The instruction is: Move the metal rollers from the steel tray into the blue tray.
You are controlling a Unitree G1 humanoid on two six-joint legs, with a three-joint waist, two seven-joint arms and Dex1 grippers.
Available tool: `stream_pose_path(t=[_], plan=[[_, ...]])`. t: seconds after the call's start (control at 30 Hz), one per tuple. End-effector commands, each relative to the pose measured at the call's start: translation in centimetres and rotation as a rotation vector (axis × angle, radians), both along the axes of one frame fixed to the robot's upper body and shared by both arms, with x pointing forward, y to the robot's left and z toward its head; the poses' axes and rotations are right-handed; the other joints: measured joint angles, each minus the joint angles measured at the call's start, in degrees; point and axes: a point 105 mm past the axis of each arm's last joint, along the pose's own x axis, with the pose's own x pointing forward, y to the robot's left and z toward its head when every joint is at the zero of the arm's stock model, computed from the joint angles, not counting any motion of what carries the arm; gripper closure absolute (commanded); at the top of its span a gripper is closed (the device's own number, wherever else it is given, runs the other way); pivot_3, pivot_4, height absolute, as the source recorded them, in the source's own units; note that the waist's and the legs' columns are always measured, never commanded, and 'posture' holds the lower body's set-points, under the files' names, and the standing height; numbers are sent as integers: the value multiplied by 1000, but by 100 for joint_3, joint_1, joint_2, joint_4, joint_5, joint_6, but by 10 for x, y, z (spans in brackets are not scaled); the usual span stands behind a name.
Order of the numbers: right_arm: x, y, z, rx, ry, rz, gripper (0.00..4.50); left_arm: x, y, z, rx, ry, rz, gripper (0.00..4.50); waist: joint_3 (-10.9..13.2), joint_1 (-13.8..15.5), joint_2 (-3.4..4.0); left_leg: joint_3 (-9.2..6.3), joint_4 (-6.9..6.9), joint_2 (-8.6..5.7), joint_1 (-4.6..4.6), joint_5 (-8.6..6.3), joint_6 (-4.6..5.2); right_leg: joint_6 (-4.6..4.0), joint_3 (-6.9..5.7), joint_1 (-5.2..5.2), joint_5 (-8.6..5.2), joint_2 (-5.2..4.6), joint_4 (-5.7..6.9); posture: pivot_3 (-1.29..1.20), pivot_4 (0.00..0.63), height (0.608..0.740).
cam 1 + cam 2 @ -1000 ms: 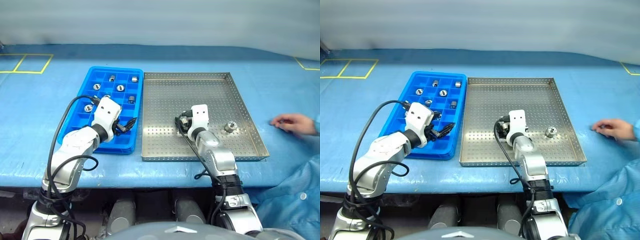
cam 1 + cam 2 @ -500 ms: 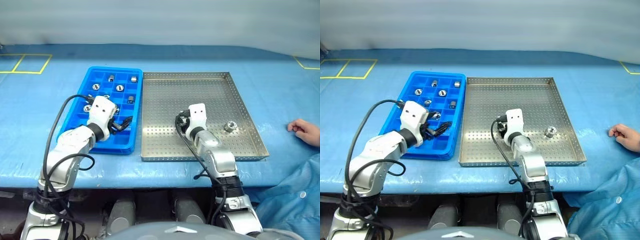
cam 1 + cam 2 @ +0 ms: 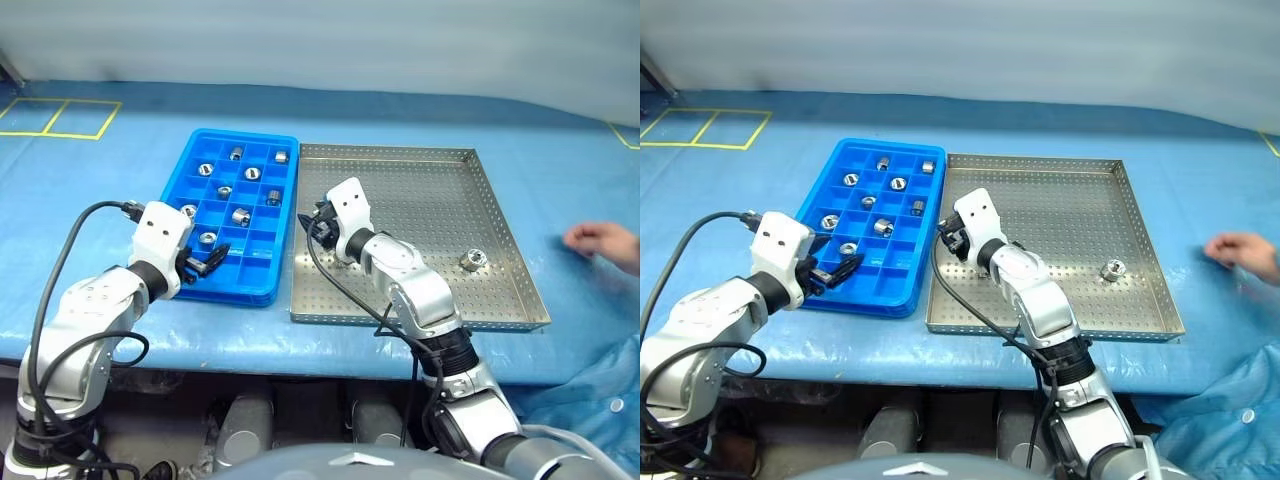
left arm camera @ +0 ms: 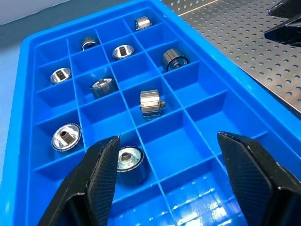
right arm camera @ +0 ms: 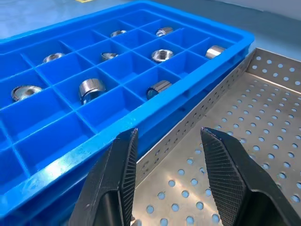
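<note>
The blue tray (image 3: 230, 292) lies left of the steel tray (image 3: 420, 190), edge to edge. Several metal rollers (image 4: 150, 103) sit in the blue tray's compartments. One roller (image 3: 472, 262) lies on the steel tray's perforated floor, at its right. My left gripper (image 3: 208, 262) hangs open over the near rows of the blue tray, with nothing in it. My right gripper (image 3: 320, 222) hovers at the steel tray's left rim, pointing toward the blue tray. Its fingers (image 5: 115, 179) stand apart; the perforated floor shows through the gap and no roller is seen between them.
A person's hand (image 3: 600, 240) rests on the blue table cover right of the steel tray, with a blue sleeve (image 3: 600, 400) nearer the front edge. Yellow tape lines (image 3: 60, 118) mark the far left of the table.
My right gripper has risen and moved left, from beside a roller mid-tray to the steel tray's left rim. My left gripper has drawn back toward the near-left. The camera has shifted too.
</note>
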Motion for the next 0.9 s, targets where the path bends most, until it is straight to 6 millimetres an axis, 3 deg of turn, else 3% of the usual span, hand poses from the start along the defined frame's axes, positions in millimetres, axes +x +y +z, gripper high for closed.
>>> stream_pose_path(t=[0.03,0.13,0.27,0.63,0.73,0.9], plan=[[-17,-5,-1,-56,-11,42,1455,-3,0,9,4,-37,-1,880,0,19,0,0,-2,0,0,0,0,-3,-1,0,-2,0,0,195,150,740],[-33,-7,-11,-53,42,81,502,1,-4,7,-3,-32,-20,880,1,16,-1,0,-2,2,2,0,0,-4,-2,-3,-3,1,3,163,150,740],[-39,-4,-25,-31,116,100,502,7,-10,8,-5,-36,-41,880,1,-23,-1,3,3,5,5,0,0,-3,-2,-2,-3,3,6,139,150,740],[-25,-1,-50,23,177,43,502,12,-14,6,3,-30,-68,880,1,-142,-2,2,1,5,1,-1,-1,-2,-3,-3,-2,3,3,116,150,740],[-26,2,-55,23,179,59,1057,12,-13,6,1,-32,-66,880,0,-145,-2,3,2,5,5,-1,-1,-2,-3,0,-2,3,5,116,150,740],[-21,1,-48,56,148,34,2701,12,-13,5,-3,-28,-60,880,1,-147,-2,2,3,5,5,0,-1,-2,-3,0,-2,3,6,123,150,740]])
